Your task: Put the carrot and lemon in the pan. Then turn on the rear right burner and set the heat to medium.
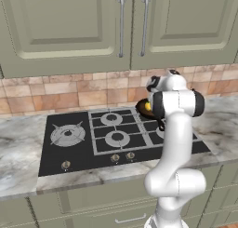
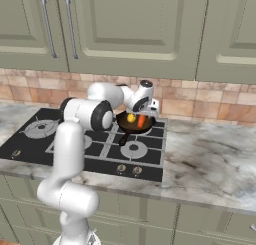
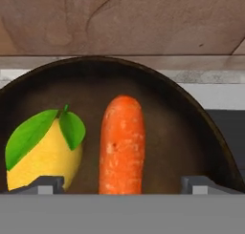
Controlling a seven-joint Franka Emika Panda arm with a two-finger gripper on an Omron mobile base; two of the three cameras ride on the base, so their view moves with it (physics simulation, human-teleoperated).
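From the left base view, the pan (image 1: 145, 109) sits on the stove at the rear right, mostly hidden behind the arm, with a bit of the lemon (image 1: 147, 105) showing. Three knobs line the front edge of the stove here; the knob for the rear right burner likely lies further right, behind the arm.

From the right base view, the end effector (image 2: 146, 110) hangs just above the pan (image 2: 134, 124), which holds one lemon (image 2: 131, 118) and one carrot (image 2: 141, 121) side by side. Three knobs show at the front edge.

In the hand view, the finger tips (image 3: 45, 184) stand wide apart with nothing between them: released. One carrot (image 3: 122, 144) lies beside one lemon (image 3: 44, 154) with two leaves, both inside the pan (image 3: 201, 123).

Loading looks finished. The step in hand is lifting straight up, clear of the rim, before heading for the knob.
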